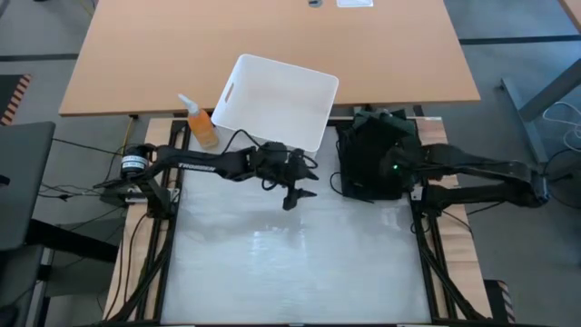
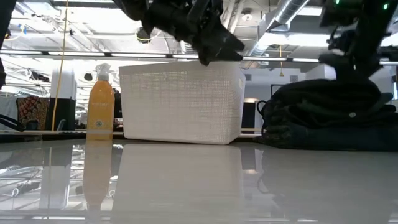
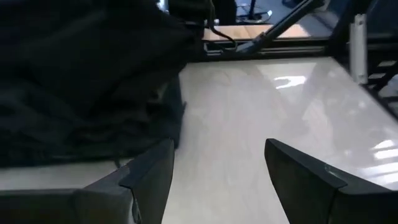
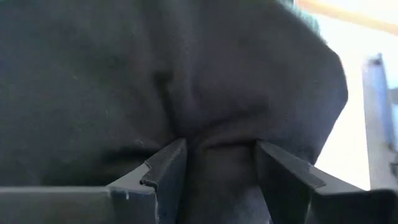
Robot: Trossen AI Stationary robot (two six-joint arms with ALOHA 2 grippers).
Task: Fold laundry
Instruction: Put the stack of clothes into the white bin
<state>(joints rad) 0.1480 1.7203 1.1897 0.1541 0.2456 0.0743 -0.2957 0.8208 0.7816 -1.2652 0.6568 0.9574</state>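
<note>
Laundry [image 1: 372, 156] heaped beside white bin [image 1: 272, 98], seemingly nothing folded; right gripper [image 4: 217, 163] fingers apart, pressing into it; left gripper [image 1: 292, 195] fingers apart, empty.

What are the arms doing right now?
Left gripper open, empty, above table. Right gripper pressed into dark clothes pile. Nothing in the way.

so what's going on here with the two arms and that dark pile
The right gripper is pressed into the pile of dark laundry at the table's right back, fingers apart with a fold of cloth between them. The left gripper hangs open and empty over the bare table, near the white bin.
</note>
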